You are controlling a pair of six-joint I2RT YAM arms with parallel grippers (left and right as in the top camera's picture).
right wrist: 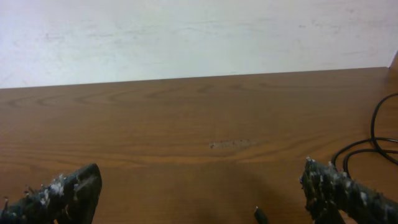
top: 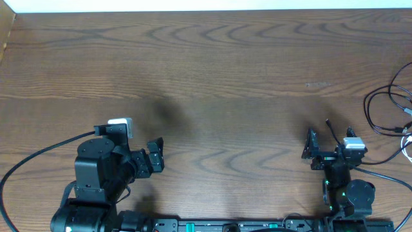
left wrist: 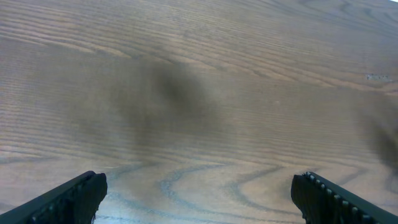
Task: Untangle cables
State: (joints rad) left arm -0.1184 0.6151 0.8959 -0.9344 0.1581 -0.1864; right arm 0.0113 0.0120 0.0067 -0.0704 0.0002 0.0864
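The cables lie at the table's far right edge: thin black cords (top: pixel 385 111) in loose overlapping loops, and a white cord (top: pixel 407 145) partly cut off by the frame. One black loop shows in the right wrist view (right wrist: pixel 375 142). A thin black cord end (top: pixel 328 127) pokes out between the fingers of my right gripper (top: pixel 330 140). It shows as a dark tip (right wrist: pixel 260 216) low in the right wrist view. My right gripper (right wrist: pixel 199 193) is open and grips nothing. My left gripper (top: pixel 159 156) is open and empty over bare wood, far from the cables, as the left wrist view (left wrist: pixel 199 199) shows.
The wooden table (top: pixel 212 71) runs to a white wall at the back (right wrist: pixel 186 31). A thick black arm cable (top: pixel 32 158) curves off the left arm. The arm bases stand at the front edge.
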